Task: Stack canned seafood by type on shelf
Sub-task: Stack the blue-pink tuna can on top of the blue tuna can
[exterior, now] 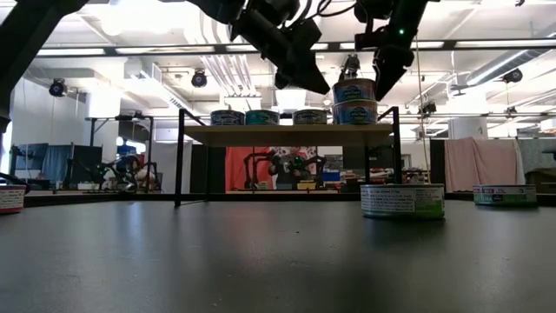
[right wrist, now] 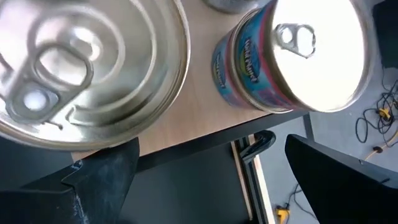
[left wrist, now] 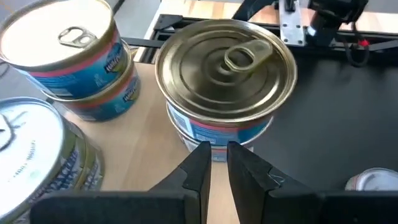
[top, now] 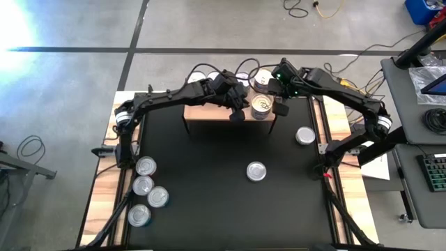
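Four short round silver-topped tins [top: 147, 192] lay in a cluster at the left edge of the black mat surface [top: 209, 181]. Farther back stood the low shelf with a light wood top and thin black legs [top: 205, 111], carrying tins. The left end effector [top: 237, 111] hovered over it, fingers together and empty, just beside a two-high stack of gold-topped blue-and-red tins [top: 263, 106] at the shelf's right end. The right end effector [top: 279, 90] hung there too, fingers wide apart, gripping nothing. Two loose tins [top: 256, 171] lay on the mat to the right.
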Controlling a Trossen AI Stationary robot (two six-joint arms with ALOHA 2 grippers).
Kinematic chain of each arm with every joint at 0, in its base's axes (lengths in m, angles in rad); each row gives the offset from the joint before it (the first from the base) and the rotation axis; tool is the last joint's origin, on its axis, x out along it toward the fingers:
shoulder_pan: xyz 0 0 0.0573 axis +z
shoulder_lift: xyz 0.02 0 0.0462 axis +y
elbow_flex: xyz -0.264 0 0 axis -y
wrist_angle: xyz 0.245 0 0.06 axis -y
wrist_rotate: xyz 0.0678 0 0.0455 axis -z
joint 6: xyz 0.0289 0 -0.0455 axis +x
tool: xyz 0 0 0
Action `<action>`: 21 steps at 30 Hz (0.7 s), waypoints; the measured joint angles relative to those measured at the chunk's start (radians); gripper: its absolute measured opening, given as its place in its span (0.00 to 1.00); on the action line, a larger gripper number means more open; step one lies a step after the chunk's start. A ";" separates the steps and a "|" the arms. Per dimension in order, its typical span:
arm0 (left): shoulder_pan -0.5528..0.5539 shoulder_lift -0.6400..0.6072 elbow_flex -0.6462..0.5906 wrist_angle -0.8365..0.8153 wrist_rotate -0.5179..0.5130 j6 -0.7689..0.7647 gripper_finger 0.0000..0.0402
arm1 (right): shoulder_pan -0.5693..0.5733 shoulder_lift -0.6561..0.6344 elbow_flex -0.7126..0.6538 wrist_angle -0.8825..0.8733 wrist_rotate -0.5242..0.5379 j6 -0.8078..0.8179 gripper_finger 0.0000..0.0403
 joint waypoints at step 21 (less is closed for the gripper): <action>-0.026 0.032 0.000 0.042 -0.116 -0.009 0.10 | 0.002 0.016 0.018 -0.047 -0.125 0.084 0.98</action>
